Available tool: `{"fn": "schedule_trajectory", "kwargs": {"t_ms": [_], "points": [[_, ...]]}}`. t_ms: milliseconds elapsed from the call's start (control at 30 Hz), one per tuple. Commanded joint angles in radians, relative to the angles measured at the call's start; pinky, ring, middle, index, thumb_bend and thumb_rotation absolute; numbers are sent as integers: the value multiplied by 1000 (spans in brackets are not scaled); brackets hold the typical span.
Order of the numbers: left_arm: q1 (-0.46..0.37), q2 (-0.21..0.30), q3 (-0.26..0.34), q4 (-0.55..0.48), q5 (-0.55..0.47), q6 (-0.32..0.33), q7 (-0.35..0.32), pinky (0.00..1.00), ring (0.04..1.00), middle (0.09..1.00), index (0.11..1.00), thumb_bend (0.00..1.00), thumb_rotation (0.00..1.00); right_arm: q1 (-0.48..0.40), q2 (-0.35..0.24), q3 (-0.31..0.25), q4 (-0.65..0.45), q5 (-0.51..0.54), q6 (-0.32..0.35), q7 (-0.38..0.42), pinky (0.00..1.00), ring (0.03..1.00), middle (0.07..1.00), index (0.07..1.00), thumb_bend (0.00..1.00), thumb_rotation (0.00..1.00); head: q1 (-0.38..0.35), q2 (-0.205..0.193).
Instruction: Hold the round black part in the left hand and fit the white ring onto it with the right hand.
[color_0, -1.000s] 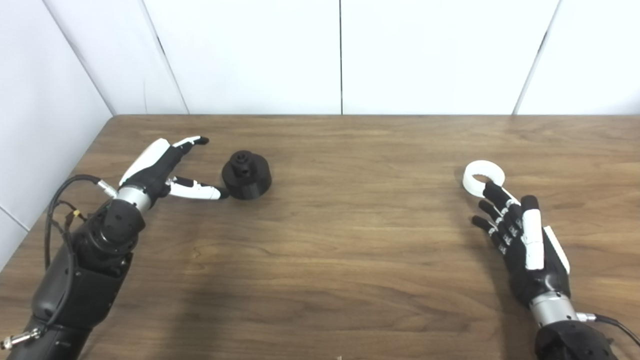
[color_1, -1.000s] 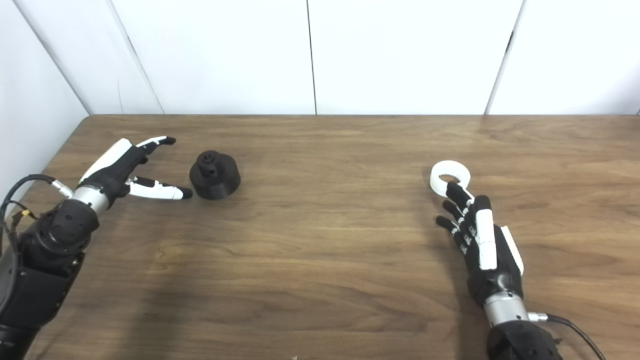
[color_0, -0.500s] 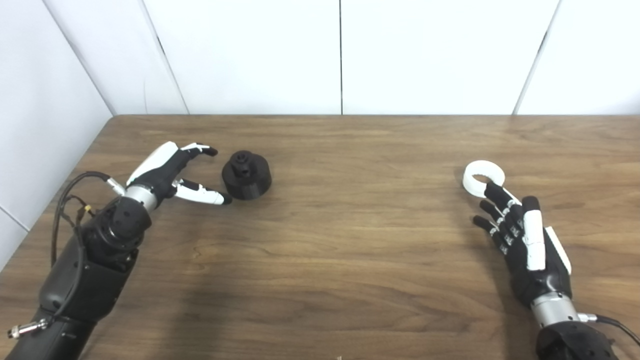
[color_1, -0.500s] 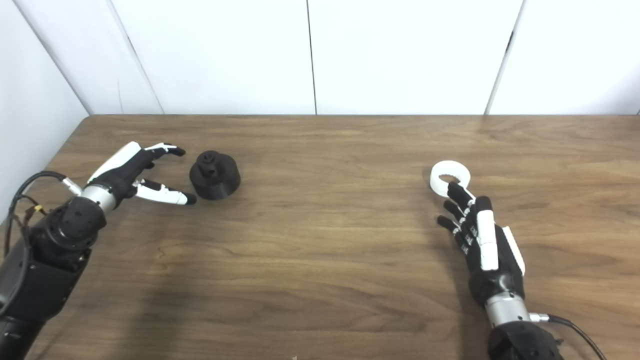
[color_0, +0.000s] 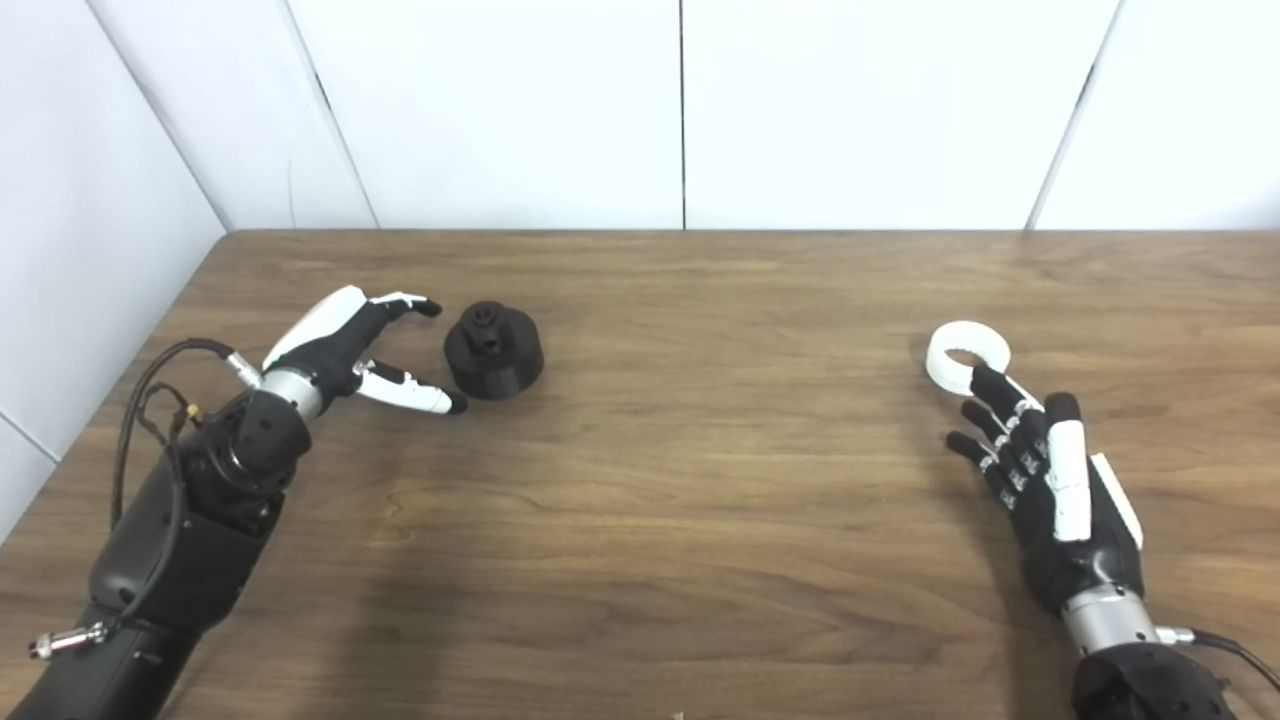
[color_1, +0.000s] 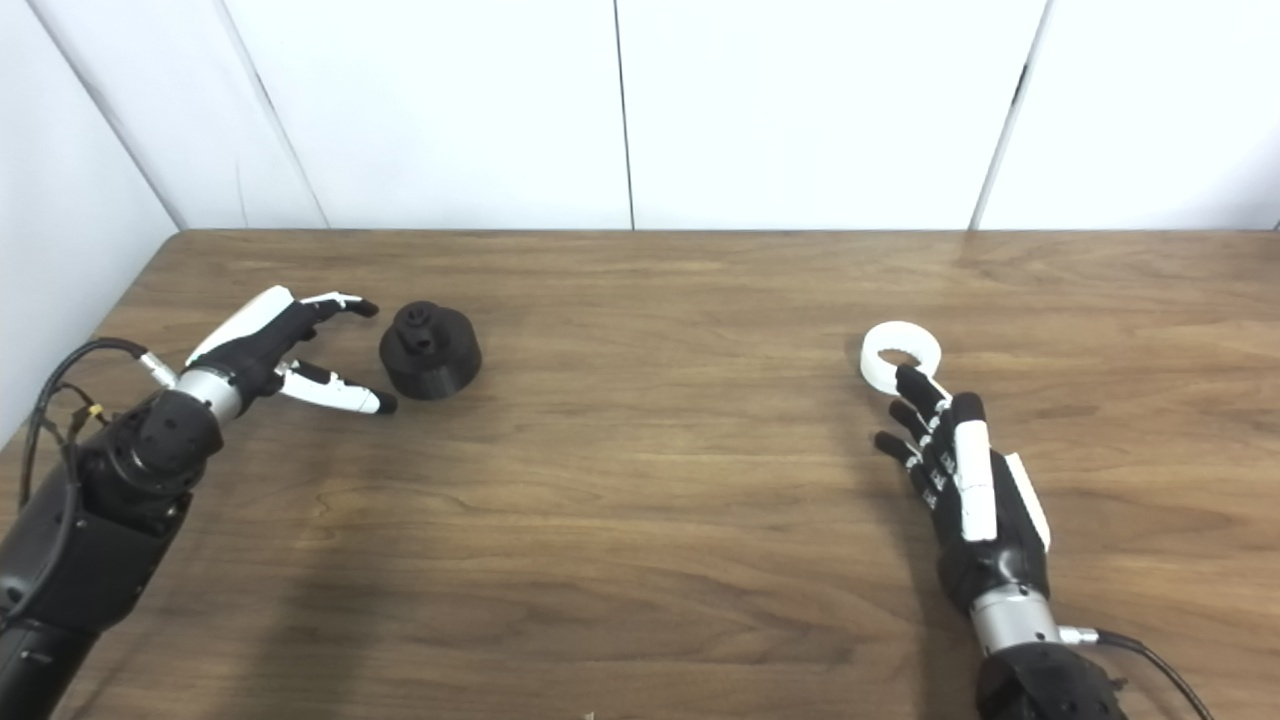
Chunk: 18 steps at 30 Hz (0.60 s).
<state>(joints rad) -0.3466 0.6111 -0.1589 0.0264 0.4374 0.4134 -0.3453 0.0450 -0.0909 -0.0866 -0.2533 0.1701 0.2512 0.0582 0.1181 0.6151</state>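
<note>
Your left hand (color_0: 345, 350) is spread open, empty, just beside the black part (color_0: 494, 350); right hand (color_0: 1050, 470) open too, fingertips at the white ring (color_0: 966, 355) on the tabletop (color_0: 700, 480).

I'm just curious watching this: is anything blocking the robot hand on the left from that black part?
Nothing visible. The left robot hand is open right beside the round black part, with only bare table between them.

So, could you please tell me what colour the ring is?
The ring is plain white, clearest in the left eye view.
</note>
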Motion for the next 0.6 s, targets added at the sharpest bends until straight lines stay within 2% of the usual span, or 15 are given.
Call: {"fn": "schedule_trajectory", "kwargs": {"t_ms": [0, 567], "points": [[-53, 17, 15, -7, 6, -25, 15, 929, 1000, 970, 854, 1000, 280, 4, 7, -4, -27, 8, -40, 2, 828, 921, 927, 869, 650, 991, 0, 1], [-75, -3, -8, 23, 29, -47, 23, 886, 997, 967, 867, 1000, 303, 17, 10, -5, -24, 8, -55, 3, 822, 927, 933, 876, 646, 999, -15, 0]]}}
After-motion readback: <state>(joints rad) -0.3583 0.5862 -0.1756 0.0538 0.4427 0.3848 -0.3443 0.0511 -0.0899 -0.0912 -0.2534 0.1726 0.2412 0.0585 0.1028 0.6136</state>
